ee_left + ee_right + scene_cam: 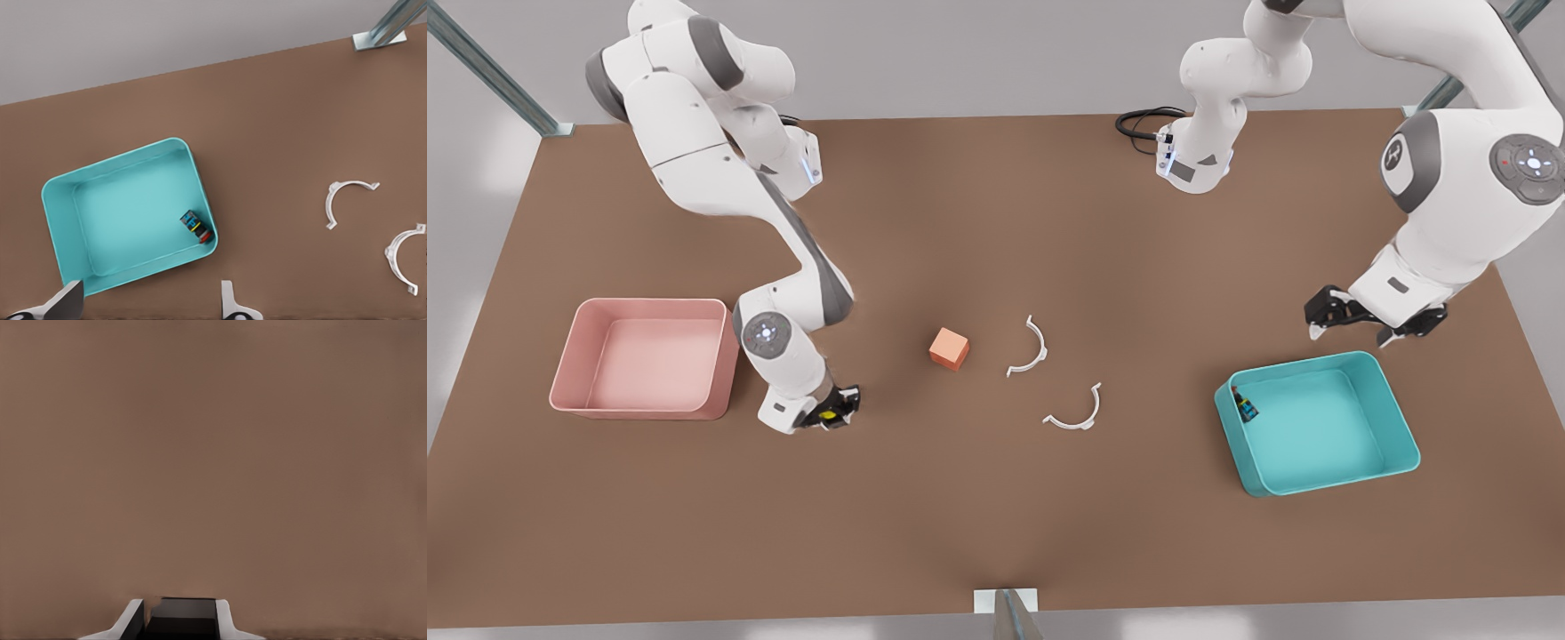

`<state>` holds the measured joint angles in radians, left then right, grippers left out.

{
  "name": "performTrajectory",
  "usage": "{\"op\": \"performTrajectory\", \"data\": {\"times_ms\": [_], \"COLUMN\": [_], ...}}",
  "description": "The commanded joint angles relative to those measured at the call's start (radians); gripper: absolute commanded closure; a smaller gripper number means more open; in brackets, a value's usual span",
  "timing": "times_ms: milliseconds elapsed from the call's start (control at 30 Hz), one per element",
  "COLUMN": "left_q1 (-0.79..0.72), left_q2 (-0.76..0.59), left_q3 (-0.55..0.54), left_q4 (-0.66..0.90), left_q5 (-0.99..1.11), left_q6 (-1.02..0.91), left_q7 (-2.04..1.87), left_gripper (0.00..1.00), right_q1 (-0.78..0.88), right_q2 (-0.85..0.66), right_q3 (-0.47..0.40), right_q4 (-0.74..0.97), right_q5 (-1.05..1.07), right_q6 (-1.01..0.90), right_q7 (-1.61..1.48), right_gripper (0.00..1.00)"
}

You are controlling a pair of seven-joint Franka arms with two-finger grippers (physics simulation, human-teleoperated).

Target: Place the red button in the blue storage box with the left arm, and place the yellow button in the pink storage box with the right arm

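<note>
The red button (pixel 1246 405) (pixel 197 227) lies on its side inside the blue storage box (pixel 1316 427) (pixel 127 220), in a corner against the wall. My left gripper (pixel 1352 324) (pixel 150 310) hangs open just behind that box at the front view's right, nothing between its fingers. At the front view's left, my right gripper (pixel 831 413) (pixel 180 620) is low over the table, shut on the yellow button (pixel 828 414), whose black base (pixel 181 617) sits between the fingers. The pink storage box (pixel 649 356) stands empty just beside that arm.
An orange cube (pixel 949 348) sits mid-table. Two white curved clips (pixel 1032 348) (pixel 1076 413) lie to its right, seen in the left wrist view as clips (pixel 343 200) (pixel 400 257). A black cable (pixel 1143 120) loops at the table's back edge.
</note>
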<state>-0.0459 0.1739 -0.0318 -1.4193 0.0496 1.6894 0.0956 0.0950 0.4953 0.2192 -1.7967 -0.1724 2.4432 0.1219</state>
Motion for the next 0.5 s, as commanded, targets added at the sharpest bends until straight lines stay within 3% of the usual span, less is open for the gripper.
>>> {"op": "performTrajectory", "data": {"times_ms": [0, 100, 300, 400, 467], "left_q1": [0.0, 0.001, 0.001, 0.0, 0.001], "left_q2": [-0.001, 0.001, 0.01, 0.015, 0.016], "left_q3": [0.0, 0.0, 0.0, 0.0, 0.0], "left_q4": [0.002, 0.005, 0.005, 0.005, 0.005], "left_q5": [0.007, 0.006, 0.006, 0.006, 0.006], "left_q6": [-0.108, -0.102, -0.102, -0.1, -0.1], "left_q7": [-0.086, -0.088, -0.088, -0.088, -0.088], "left_gripper": [0.0, 0.0, 0.0, 0.0, 0.0], "right_q1": [-0.04, -0.118, -0.282, -0.494, -0.552], "right_q2": [-0.044, -0.124, -0.228, -0.267, -0.296], "right_q3": [0.002, 0.002, 0.008, 0.157, 0.175], "right_q4": [-0.001, -0.023, -0.15, -0.213, -0.257], "right_q5": [-0.013, -0.012, -0.012, -0.01, -0.01], "right_q6": [-0.151, -0.236, -0.233, -0.233, -0.234], "right_q7": [-0.1, -0.151, -0.263, -0.323, -0.364], "right_gripper": [0.62, 0.62, 0.62, 0.62, 0.62]}}
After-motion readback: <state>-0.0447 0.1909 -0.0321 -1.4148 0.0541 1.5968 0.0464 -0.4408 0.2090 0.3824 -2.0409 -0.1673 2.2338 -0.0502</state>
